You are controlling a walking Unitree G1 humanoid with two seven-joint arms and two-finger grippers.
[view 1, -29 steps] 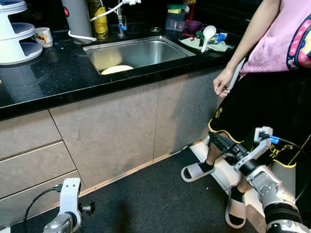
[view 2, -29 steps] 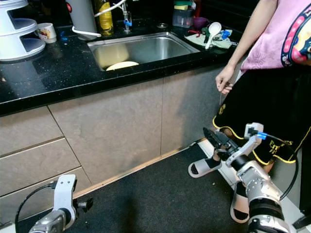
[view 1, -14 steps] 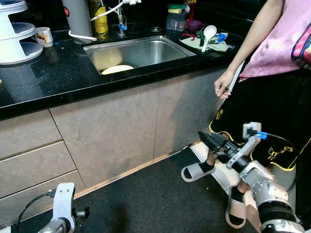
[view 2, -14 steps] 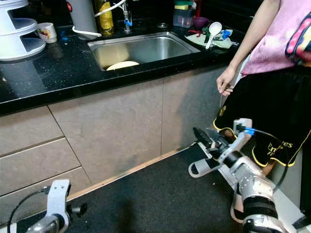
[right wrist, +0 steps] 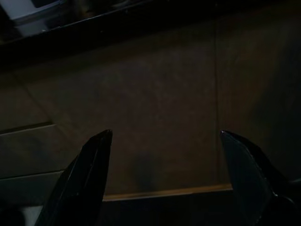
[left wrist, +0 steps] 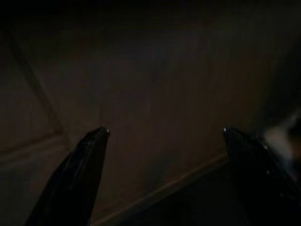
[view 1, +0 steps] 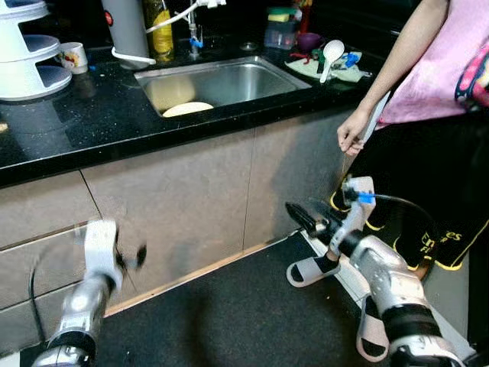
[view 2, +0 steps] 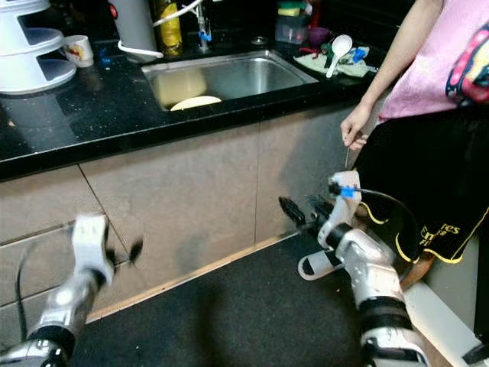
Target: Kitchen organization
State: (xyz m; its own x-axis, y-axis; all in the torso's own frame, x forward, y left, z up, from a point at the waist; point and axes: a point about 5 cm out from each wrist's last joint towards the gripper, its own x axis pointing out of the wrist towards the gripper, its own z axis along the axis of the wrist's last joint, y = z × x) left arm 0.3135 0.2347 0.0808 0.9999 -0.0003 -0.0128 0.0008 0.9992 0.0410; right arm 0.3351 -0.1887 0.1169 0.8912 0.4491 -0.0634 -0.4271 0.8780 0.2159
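Risk: right gripper (view 1: 294, 215), fingers spread and empty, pointed near the person (view 1: 428, 115); contact seemed possible. Left gripper (left wrist: 164, 136) likewise released.

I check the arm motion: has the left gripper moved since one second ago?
Yes. The left gripper has risen from floor level up against the cabinet front, near the drawers.

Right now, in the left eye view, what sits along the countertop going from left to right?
White tiered rack → mug → grey cylinder → yellow bottle → sink → white spoon.
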